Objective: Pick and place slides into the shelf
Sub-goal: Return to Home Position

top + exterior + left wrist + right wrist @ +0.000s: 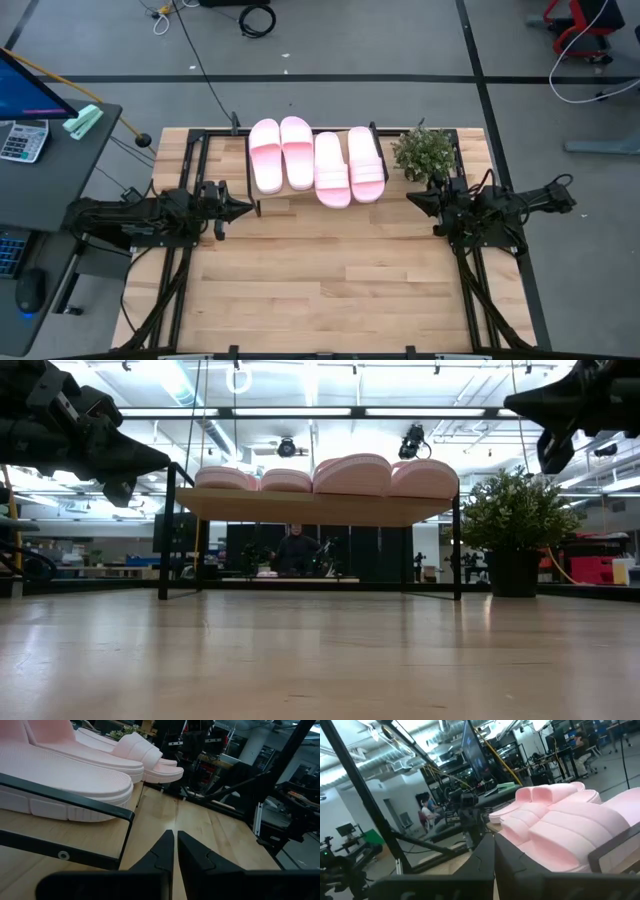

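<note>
Four pale pink foam slide sandals with wide straps (pixel 314 160) lie side by side on top of the small low shelf with a light wood board and thin black metal legs (pixel 320 509). They cover nearly all of the board. The two on the shelf's left half sit a little farther back than the two on its right half, which reach closer to the shelf's front edge. In the low view all four show as rounded pink humps resting along the board, with open space beneath it. The dark two-finger left gripper (pixel 245 209) hangs just off the shelf's front left corner, raised above the light wooden tabletop (pixel 330 285). Its fingers are pressed together and grasp nothing. The dark two-finger right gripper (pixel 412 198) hangs off the shelf's front right corner, also raised, with its fingers likewise closed and empty. A small green leafy plant in a dark pot (pixel 425 152) stands just beside the shelf's right end. Under the shelf, far back in the room, a person (pixel 295 550) is seated.
</note>
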Robot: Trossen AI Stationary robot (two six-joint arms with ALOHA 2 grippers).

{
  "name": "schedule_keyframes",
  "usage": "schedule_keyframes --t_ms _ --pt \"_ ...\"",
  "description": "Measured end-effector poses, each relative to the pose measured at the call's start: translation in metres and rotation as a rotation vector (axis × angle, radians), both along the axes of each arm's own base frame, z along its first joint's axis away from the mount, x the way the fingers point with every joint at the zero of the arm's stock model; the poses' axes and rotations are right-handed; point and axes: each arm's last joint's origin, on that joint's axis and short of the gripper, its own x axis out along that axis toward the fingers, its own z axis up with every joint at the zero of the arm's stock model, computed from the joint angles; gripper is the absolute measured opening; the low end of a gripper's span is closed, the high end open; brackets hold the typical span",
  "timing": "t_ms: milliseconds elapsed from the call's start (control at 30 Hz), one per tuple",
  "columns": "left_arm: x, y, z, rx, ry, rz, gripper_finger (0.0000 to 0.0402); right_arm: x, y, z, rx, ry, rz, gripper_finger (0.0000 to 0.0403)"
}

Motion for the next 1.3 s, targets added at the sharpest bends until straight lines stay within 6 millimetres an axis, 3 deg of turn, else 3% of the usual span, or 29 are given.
schedule_keyframes --t_ms 233,1300 --pt "0.0 0.0 0.0 0.0 0.0 0.0 0.0028 -0.007 -0.003 0.0 -0.048 -0.016 -0.003 0.0" --pt "0.0 0.0 0.0 0.0 -0.001 0.0 0.0025 0.001 -0.003 -0.023 -0.081 -0.025 0.119 0.0"
